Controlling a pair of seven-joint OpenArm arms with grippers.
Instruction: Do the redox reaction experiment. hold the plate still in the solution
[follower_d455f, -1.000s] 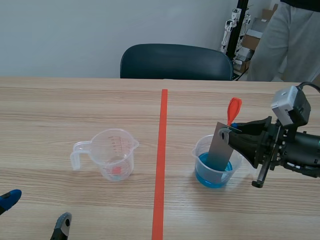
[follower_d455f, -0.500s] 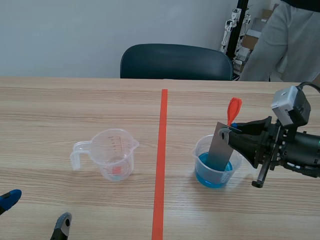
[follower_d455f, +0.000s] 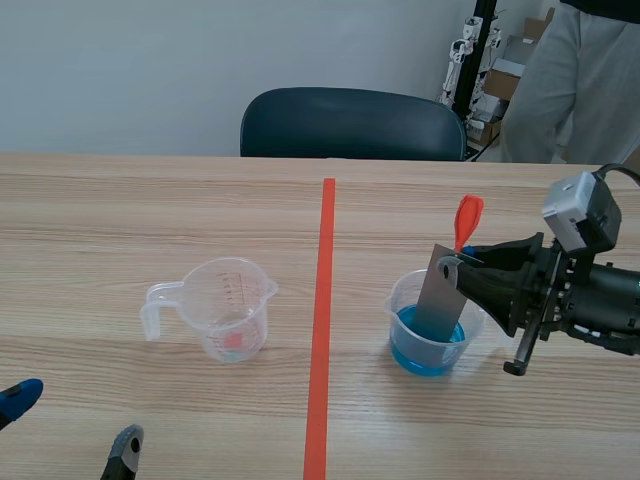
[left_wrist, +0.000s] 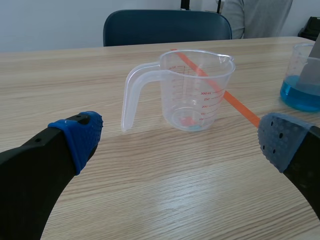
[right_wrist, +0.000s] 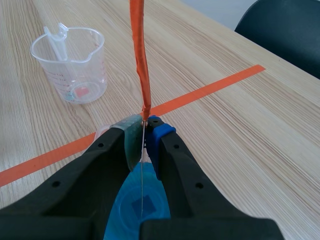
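Nothing on the worktop (follower_d455f: 150, 200) has moved — right claw (follower_d455f: 455, 266) stays clamped on the plate (follower_d455f: 440, 300), dipped in solution (follower_d455f: 425, 350) beneath it; left claw (left_wrist: 181, 139) gapes, idle. Apparently the holding step — stillness needed next.

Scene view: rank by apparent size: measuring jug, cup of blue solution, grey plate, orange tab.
1. measuring jug, ahead only by its handle; its body looks about equal to the cup, and both sit similarly near the camera
2. cup of blue solution
3. grey plate, narrower than the cup
4. orange tab, smallest
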